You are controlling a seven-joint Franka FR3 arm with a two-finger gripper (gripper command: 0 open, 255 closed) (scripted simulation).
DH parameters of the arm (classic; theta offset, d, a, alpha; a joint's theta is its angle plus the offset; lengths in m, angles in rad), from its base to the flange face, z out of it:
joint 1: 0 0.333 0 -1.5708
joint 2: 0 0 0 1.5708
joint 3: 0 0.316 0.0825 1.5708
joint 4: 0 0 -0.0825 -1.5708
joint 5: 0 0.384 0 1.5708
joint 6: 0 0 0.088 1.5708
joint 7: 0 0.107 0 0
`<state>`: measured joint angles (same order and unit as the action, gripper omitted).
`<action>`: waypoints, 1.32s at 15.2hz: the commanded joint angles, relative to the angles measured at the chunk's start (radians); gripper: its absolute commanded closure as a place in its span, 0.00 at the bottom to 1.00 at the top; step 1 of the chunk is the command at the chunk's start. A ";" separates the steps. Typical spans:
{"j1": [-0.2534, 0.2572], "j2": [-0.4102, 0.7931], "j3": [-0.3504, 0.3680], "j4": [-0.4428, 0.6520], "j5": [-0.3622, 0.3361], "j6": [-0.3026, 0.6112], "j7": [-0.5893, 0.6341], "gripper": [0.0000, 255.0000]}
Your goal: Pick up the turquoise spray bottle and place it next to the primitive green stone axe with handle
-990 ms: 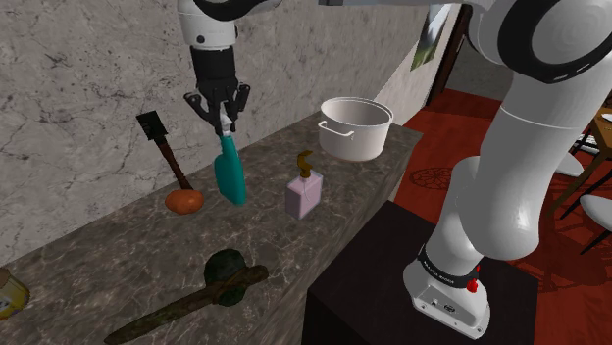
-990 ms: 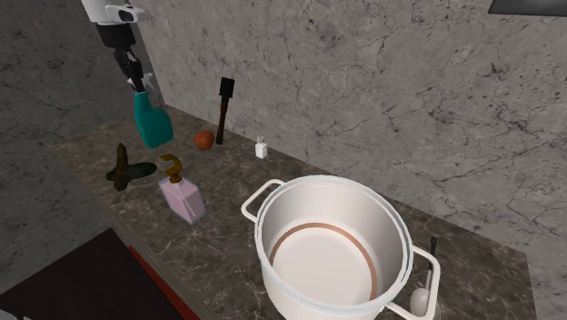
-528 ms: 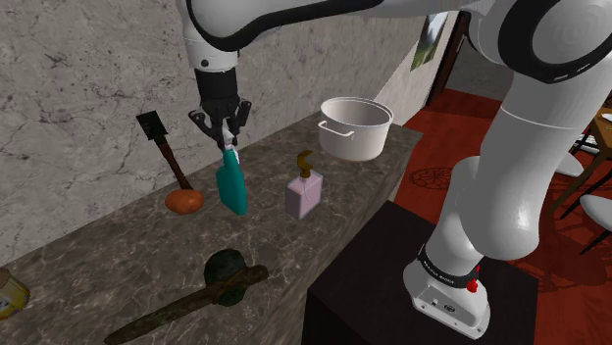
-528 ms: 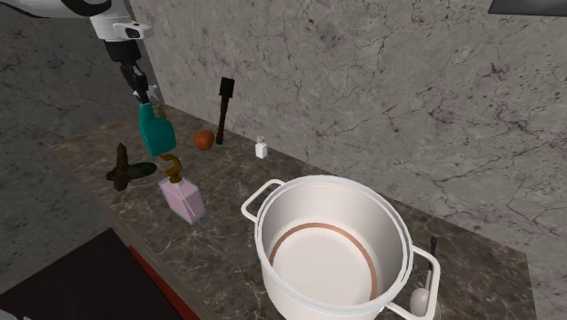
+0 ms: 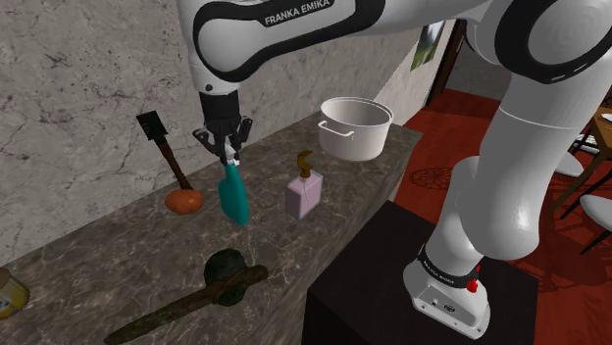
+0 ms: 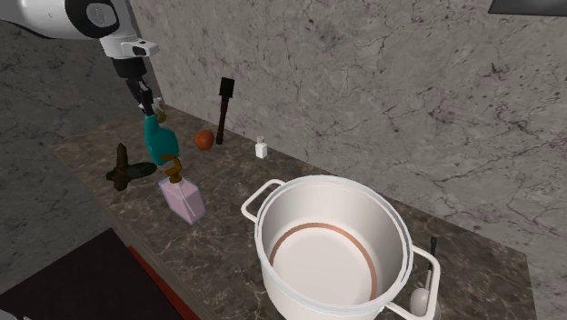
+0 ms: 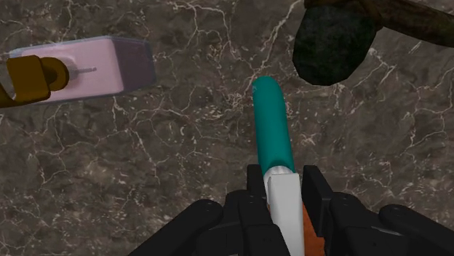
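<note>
Turquoise spray bottle (image 5: pixel 233 196) is held aloft over the counter's (image 5: pixel 275 235) middle, gripper (image 5: pixel 228 149) clamped on its nozzle. Carry phase, judged: lowering beside the stone axe (image 5: pixel 224 272) at the front edge is called for.

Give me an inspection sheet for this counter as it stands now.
Surface: dark marbled counter.
Job's things: turquoise spray bottle hangs tilted from the hand, clasped at its white head; dark green stone axe lies flat on the counter, apart from the bottle.
Clutter: pink soap dispenser, white pot, round orange item, dark-headed tool with a wooden handle, small white bottle by the wall.
Grippers: hand shut on the spray bottle.
Cables: nothing seen.
Surroundings: grey marbled wall, red floor.
</note>
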<state>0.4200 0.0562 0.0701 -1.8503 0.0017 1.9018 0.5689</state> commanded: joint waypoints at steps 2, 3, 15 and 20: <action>0.000 0.005 0.000 -0.035 0.000 0.041 0.001 1.00; 0.000 0.008 0.000 -0.045 -0.001 0.054 0.001 1.00; 0.001 0.032 0.000 -0.108 -0.002 0.141 0.002 1.00; 0.001 0.033 0.000 -0.108 -0.002 0.141 0.002 0.00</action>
<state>0.4207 0.0887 0.0703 -1.9580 -0.0007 2.0426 0.5707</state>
